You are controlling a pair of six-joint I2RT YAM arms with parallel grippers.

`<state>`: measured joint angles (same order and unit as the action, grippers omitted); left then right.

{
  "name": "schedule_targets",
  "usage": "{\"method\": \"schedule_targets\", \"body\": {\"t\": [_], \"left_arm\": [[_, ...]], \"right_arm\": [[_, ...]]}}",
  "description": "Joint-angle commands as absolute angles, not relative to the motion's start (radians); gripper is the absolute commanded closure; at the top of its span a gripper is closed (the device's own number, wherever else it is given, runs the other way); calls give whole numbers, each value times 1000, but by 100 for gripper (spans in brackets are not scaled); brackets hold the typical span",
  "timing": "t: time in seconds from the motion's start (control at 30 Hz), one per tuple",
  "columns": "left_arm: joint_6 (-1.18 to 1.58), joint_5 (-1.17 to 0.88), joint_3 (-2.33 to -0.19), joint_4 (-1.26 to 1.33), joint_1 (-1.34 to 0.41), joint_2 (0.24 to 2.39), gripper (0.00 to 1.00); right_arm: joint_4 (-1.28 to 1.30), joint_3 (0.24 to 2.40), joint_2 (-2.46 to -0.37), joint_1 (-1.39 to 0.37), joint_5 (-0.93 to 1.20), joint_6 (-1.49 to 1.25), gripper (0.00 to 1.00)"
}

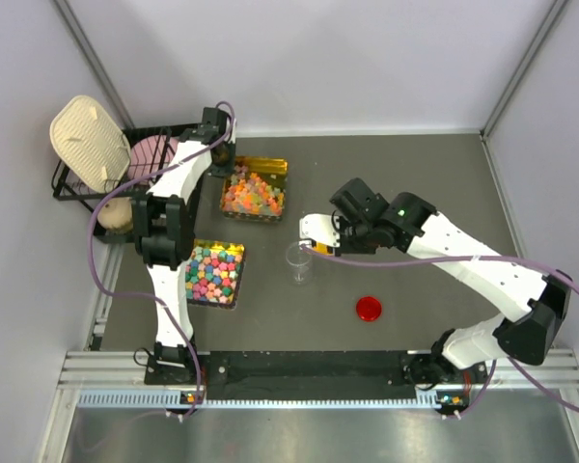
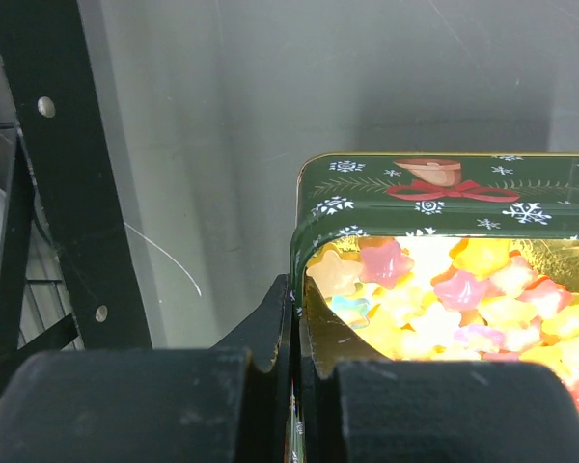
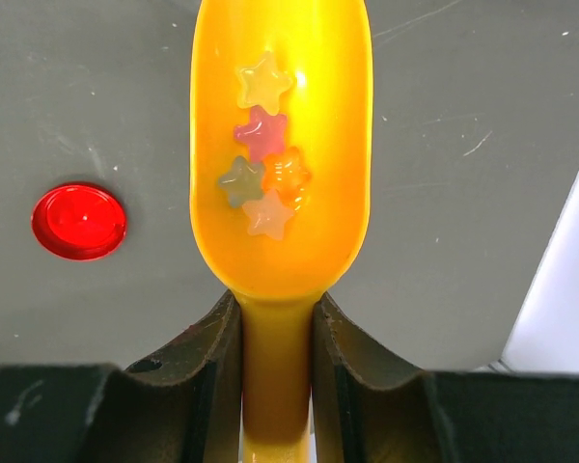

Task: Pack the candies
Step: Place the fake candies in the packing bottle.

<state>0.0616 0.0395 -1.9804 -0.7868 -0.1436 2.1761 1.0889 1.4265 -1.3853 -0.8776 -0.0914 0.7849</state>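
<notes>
The candies (image 2: 444, 289) are small star-shaped pieces in yellow, pink and orange, filling a green Christmas tin (image 2: 444, 193) that stands at the back of the table (image 1: 254, 193). My left gripper (image 2: 294, 289) is shut on the tin's near left wall, one finger inside and one outside. My right gripper (image 3: 278, 309) is shut on the handle of a yellow scoop (image 3: 280, 96), which carries several candies (image 3: 265, 164) in its bowl. In the top view the right gripper (image 1: 314, 236) hovers just above a clear cup (image 1: 299, 262).
A red lid (image 1: 370, 309) lies on the table in front of the cup, also seen as the red lid (image 3: 78, 221) left of the scoop. A second tin of chunkier bright candies (image 1: 215, 273) sits near the left arm. A black dish rack (image 1: 106, 174) stands at the back left.
</notes>
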Motion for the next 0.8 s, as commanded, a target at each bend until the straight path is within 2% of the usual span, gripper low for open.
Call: {"method": "schedule_targets", "body": {"t": [0.0,0.77], "left_arm": [[91,-26,-1976,-762,-141,2111,100],[92,-26,-1967,-758,-143,2100,100]], "right_arm": [[1088,1463,-1411,-899,-164,793,100],[1126,1539,-1482,-968,-287,850,100]]}}
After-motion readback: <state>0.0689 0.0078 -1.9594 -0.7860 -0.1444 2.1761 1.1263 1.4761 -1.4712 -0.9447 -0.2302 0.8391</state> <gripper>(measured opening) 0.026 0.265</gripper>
